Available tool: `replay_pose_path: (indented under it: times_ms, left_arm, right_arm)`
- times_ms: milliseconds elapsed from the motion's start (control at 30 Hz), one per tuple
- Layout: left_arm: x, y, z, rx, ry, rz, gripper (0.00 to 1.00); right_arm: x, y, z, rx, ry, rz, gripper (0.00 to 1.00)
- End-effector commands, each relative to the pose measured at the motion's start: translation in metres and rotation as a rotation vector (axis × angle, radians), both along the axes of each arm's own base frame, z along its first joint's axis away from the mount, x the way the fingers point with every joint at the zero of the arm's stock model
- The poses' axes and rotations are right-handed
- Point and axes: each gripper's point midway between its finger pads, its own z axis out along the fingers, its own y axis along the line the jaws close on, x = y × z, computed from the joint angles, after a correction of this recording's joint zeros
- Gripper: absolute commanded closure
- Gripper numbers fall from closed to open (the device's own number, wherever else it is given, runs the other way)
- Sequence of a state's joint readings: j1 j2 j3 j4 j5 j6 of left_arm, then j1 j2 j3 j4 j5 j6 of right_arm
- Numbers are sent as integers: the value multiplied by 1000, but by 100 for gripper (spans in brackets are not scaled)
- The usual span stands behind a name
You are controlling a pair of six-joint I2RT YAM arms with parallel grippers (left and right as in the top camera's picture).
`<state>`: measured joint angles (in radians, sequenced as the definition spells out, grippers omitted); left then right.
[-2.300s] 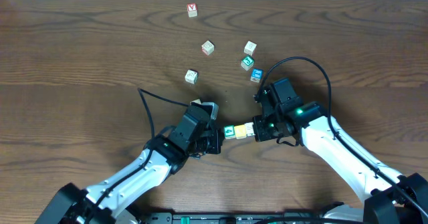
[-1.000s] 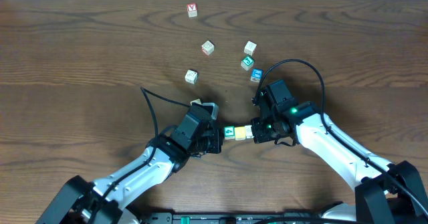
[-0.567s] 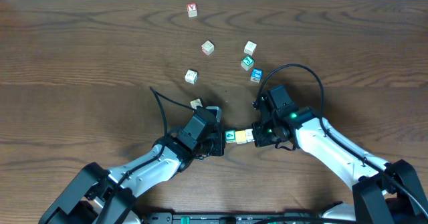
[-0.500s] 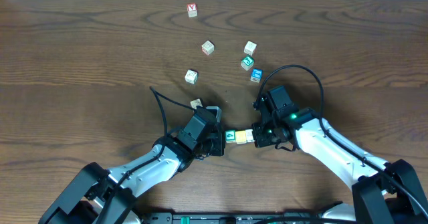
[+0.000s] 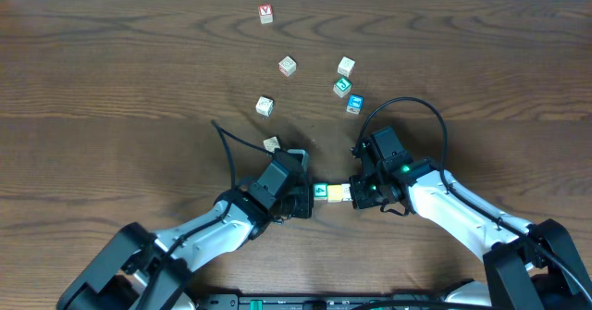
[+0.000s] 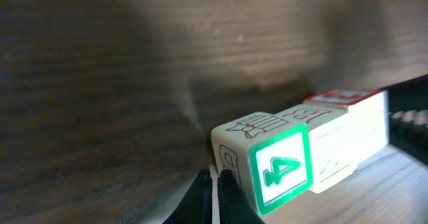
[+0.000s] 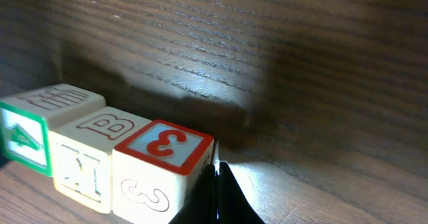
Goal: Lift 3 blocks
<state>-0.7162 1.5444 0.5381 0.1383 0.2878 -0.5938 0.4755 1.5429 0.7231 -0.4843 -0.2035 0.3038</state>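
The three blocks are lined up in one touching row between the arms: the green-faced block (image 6: 279, 170), the yellow block (image 5: 337, 192) and the red-marked block (image 7: 164, 158). The left gripper (image 6: 212, 184), jaws pressed together, is set against the green end; the right gripper (image 7: 218, 177), likewise closed on nothing, against the red end. Whether the row is clear of the table (image 5: 111, 88) cannot be told

Overhead straight down on table (image 5: 111, 69); wrist views low, close, facing same block row (image 6: 314, 150), opposite ends
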Motion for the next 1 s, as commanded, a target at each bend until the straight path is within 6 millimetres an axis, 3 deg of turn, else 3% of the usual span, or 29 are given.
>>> replay_pose_path:
  times_ms: [0, 700, 967]
  left_arm:
    - [-2, -17, 2, -22, -5, -60, 93]
    - [6, 7, -15, 111, -24, 11, 93]
    - [26, 28, -14, 181, -83, 88, 90]
  right_arm:
    - [-8, 17, 3, 59, 24, 33, 99]
    - [5, -24, -6, -155, -35, -118, 99]
    - [20, -26, -2, -169, -100, -153, 94]
